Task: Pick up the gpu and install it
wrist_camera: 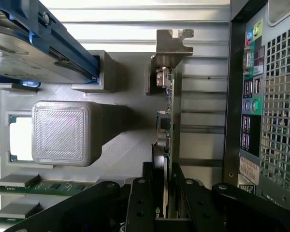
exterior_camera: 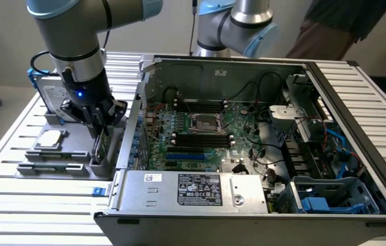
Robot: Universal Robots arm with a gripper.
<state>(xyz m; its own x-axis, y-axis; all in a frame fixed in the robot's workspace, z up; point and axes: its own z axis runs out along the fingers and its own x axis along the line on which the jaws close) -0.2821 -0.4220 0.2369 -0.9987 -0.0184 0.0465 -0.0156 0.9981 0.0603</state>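
Observation:
The gpu (wrist_camera: 168, 106) stands on edge in a slot of the grey holder (wrist_camera: 125, 140), its silver end bracket (wrist_camera: 174, 41) at the far end from the gripper. In the exterior view the gpu (exterior_camera: 99, 146) is a thin green card at the holder's side nearest the computer case. My gripper (wrist_camera: 165, 193) has come down over it, with the black fingers (wrist_camera: 140, 198) closed on either side of the card's edge, gripping it. From outside, the gripper (exterior_camera: 99, 129) hangs straight down from the arm onto the card. The card still sits in its slot.
The open computer case (exterior_camera: 357, 102) lies at the exterior view's right, motherboard (exterior_camera: 200, 138) exposed; its rear port panel (wrist_camera: 251, 96) is close beside the gpu. The holder also carries a blue-framed hard drive (wrist_camera: 24, 43), a processor (exterior_camera: 49, 138) and memory sticks (wrist_camera: 34, 186). A second arm (exterior_camera: 241, 25) and a person (exterior_camera: 343, 25) stand behind.

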